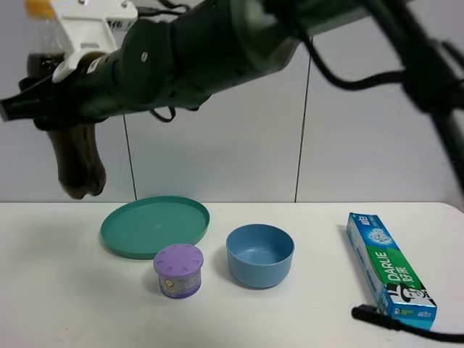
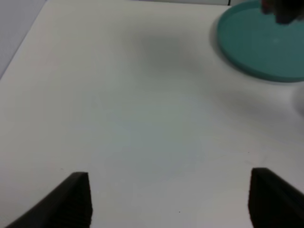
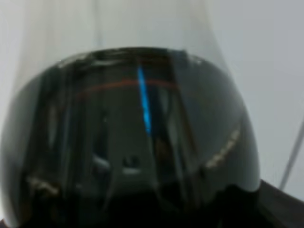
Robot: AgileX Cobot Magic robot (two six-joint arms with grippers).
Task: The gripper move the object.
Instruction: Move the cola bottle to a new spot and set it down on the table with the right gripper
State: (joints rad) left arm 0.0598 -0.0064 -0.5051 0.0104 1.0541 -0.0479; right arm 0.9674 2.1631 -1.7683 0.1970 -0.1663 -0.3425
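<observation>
1. the bottle [image 1: 78, 165] hangs in the air at the far left of the high view. it is tilted, well above the table [image 1: 51, 290], and its foot is out to the left of the green plate [image 1: 156, 226], touching nothing.
2. the right claw [image 1: 56, 90] reaches across the middle and is clamped on the bottle's body. its own camera sees only dark cola close up [image 3: 133, 142], and the fingers are hidden there.
3. the left claw [image 2: 170, 197] stands wide apart with nothing in it, over bare table near the plate's rim.
4. handling, as i judge it: the bottle looks well filled, so it is fairly heavy, and the cola will slosh and shift the weight when it tips. the thin plastic is smooth and gives under a squeeze. a firm hold round the middle suits it better than the neck.
5. the table is white, flat and smooth. a tall bottle set down crooked could topple.
6. there is open table left of and in front of the plate. the purple-lidded jar [image 1: 178, 270] and blue bowl [image 1: 259, 254] sit close together. the toothpaste box [image 1: 388, 268] lies far right with a black cable [image 1: 395, 321] at its near end. a white wall stands behind.
</observation>
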